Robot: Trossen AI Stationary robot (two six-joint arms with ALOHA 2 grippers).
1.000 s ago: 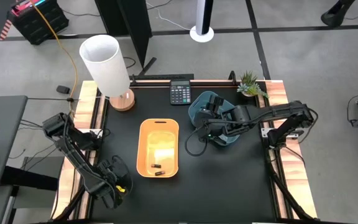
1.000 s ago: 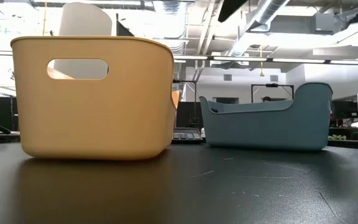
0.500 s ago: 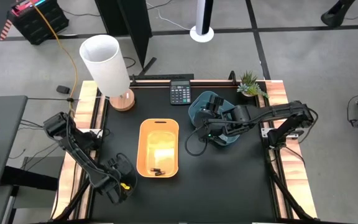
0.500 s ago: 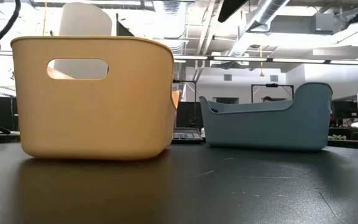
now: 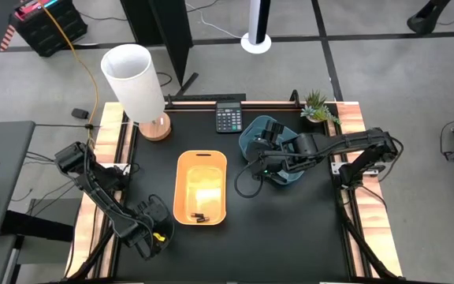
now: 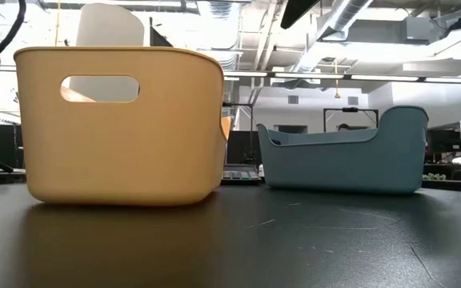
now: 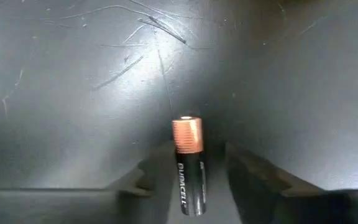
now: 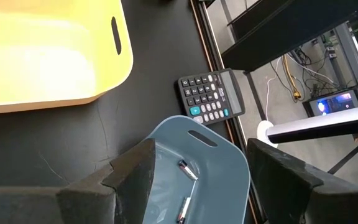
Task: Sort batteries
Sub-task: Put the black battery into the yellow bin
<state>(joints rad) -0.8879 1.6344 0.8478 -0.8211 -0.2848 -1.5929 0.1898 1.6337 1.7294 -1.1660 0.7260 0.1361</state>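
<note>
- Black surface (image 5: 290,229), wood side rails, grey shop floor around it; open ceiling with ducting shows in the low view.
- Far left corner: white lamp (image 5: 136,83) on a round wooden base.
- My left gripper (image 5: 150,231) sits at the near-left of the surface, just beside the yellow bin's near-left corner.
- Left wrist view: fingers open around a copper-top battery (image 7: 188,168), dark body between them, copper end pointing out over bare scratched surface.
- Yellow bin (image 5: 181,189) centre of the surface; two dark batteries (image 5: 201,215) lie at its near end, close together.
- Black calculator (image 5: 228,118) at the far edge, between lamp and blue bin.
- Blue bin (image 5: 251,134) right of the yellow bin, apart from it.
- My right gripper (image 5: 268,156) is over the blue bin, fingers spread wide, holding nothing.
- Right wrist view: two silvery batteries (image 8: 187,170) lie inside the blue bin, between my fingers' line of sight.
- Small green plant (image 5: 318,106) at the far-right corner.
</note>
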